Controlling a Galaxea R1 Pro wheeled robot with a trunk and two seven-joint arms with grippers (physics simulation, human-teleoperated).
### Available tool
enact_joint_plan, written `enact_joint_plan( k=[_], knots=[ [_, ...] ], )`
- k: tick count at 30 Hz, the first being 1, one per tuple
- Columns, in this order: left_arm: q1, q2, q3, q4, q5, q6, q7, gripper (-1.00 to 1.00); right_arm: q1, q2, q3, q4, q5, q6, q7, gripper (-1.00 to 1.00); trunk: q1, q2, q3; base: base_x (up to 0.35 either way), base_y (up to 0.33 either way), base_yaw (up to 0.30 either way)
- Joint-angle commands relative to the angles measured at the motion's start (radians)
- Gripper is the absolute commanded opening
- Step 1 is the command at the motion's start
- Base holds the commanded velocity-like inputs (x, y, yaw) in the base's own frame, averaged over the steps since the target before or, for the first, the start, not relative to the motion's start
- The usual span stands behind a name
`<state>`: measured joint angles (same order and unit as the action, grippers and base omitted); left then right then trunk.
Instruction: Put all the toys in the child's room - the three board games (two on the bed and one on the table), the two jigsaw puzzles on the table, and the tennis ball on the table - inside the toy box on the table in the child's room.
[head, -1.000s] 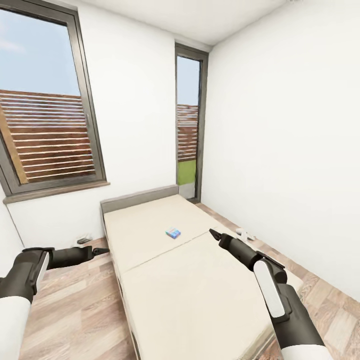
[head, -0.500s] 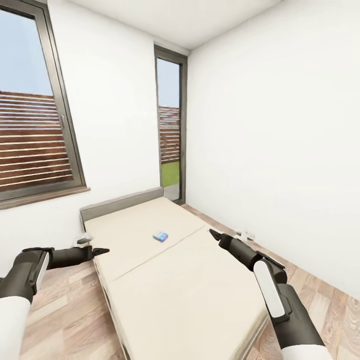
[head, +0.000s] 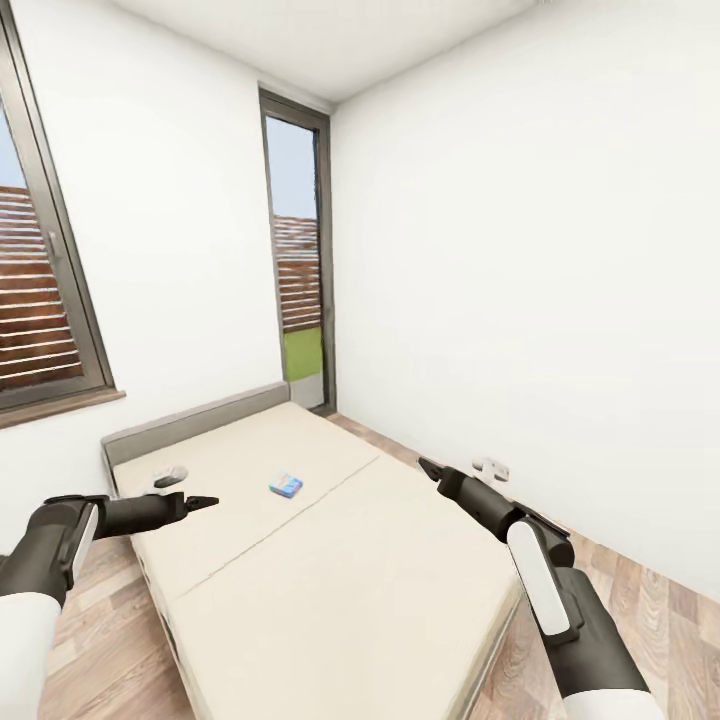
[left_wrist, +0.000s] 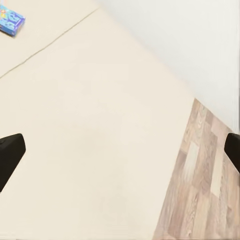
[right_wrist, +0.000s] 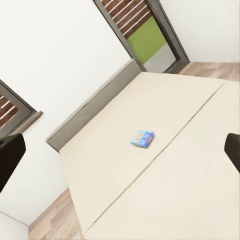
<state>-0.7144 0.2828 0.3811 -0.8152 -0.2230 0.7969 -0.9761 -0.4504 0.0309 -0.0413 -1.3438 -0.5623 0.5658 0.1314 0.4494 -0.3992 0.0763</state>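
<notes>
Small blue board game (head: 286, 486) on bed (head: 380, 590), between and beyond released left tool (head: 203, 501) and right tool (head: 428, 467).

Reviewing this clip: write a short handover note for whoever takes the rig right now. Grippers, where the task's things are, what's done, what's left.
Left gripper: open, empty, held over the bed's near left part.
Right gripper: looks empty; the wrist view shows its fingertips wide apart.
One small blue board game lies flat on the bed, toward the headboard, beside the mattress seam. Neither gripper is near it.
Done: nothing that can be confirmed here; the toy box and table are out of frame.
Left: reach the blue board game, grasp it, carry it to the toy box. The other toys' status cannot be judged.
</notes>
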Motion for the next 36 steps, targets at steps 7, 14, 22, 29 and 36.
enact_joint_plan(
  k=[7, 14, 22, 29, 36],
  knots=[
    [-0.001, -0.001, 0.004, -0.001, -0.010, 0.006, -0.010, 1.00, -0.001, 0.001, -0.003, 0.000, -0.001, 0.006, 0.005, 1.00, 0.001, -0.001, 0.005, 0.022, 0.025, -0.256],
    [0.000, -0.001, 0.004, -0.001, -0.010, 0.006, -0.010, 1.00, -0.001, 0.001, -0.003, 0.000, 0.000, 0.006, 0.005, 1.00, 0.001, -0.001, 0.010, 0.003, 0.143, -0.255],
    [0.000, -0.001, 0.004, -0.001, -0.010, 0.006, -0.010, 1.00, -0.001, 0.001, -0.003, 0.000, 0.000, 0.006, 0.005, 1.00, 0.001, -0.001, 0.014, -0.002, 0.088, -0.250],
    [0.000, -0.001, 0.004, -0.001, -0.010, 0.006, -0.011, 1.00, -0.001, 0.000, -0.004, 0.000, 0.001, 0.006, 0.005, 1.00, 0.001, -0.001, 0.017, -0.050, 0.107, -0.244],
    [-0.001, -0.001, 0.004, -0.001, -0.010, 0.007, -0.012, 1.00, -0.001, 0.000, -0.005, 0.000, 0.000, 0.006, 0.006, 1.00, 0.001, -0.001, 0.020, -0.010, 0.041, -0.226]
  ],
)
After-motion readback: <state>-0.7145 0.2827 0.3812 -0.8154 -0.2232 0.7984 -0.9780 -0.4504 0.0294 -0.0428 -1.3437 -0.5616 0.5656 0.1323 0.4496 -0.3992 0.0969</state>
